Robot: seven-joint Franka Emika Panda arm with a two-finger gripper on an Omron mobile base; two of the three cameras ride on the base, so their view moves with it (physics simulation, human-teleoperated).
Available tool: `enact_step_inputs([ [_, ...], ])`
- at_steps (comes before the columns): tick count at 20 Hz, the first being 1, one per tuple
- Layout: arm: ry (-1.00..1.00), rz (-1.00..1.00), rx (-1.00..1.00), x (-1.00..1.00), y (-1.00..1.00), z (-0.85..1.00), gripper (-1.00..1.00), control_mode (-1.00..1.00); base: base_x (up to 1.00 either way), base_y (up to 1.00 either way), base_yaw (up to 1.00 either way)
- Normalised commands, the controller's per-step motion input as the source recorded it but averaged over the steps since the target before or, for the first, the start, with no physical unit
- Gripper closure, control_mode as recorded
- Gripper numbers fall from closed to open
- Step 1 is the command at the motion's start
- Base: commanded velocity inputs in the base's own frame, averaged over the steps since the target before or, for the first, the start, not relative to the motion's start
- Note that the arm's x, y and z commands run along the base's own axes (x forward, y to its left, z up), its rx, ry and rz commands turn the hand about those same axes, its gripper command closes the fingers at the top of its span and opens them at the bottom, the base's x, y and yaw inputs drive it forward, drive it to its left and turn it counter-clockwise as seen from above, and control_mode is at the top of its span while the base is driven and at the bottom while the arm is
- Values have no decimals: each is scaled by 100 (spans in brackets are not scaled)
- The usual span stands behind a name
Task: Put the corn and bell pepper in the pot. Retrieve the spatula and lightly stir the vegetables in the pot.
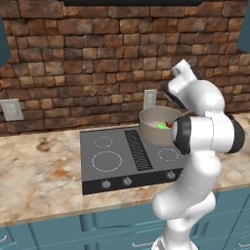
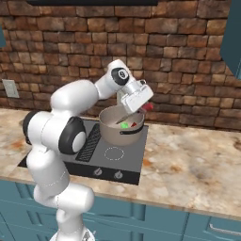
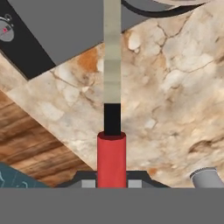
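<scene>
The grey pot [image 1: 151, 128] [image 2: 113, 132] stands on the back right burner of the cooktop. A green piece [image 2: 124, 125] [image 1: 161, 126] and a small red piece [image 2: 134, 124] lie inside it; I cannot tell which is the corn and which the bell pepper. My gripper [image 2: 144, 107] [image 3: 111, 181] hangs over the pot's right rim, shut on the red handle of the spatula [image 3: 111, 157] [image 2: 148, 107]. The thin shaft slants down into the pot, and its head is hidden. In the hand view the shaft runs up past the cooktop's corner.
The dark cooktop [image 1: 112, 161] [image 2: 120, 162] has knobs [image 3: 5, 31] along its front edge. Marble counter [image 2: 188, 155] [image 3: 175, 87] stretches to both sides. The brick wall behind carries outlets [image 1: 10, 110]. Blue cabinets [image 1: 49, 232] sit below.
</scene>
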Motion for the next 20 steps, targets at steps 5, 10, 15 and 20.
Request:
enact_step_inputs([
  [5,0,-7,-11,33,-1,0,100,-100,0,0,0],
  [10,0,-1,-9,20,0,-28,100,-100,0,0,0],
  [15,2,0,-9,28,0,-15,100,-100,0,0,0],
  [20,6,0,-10,35,0,-11,100,-100,0,0,0],
])
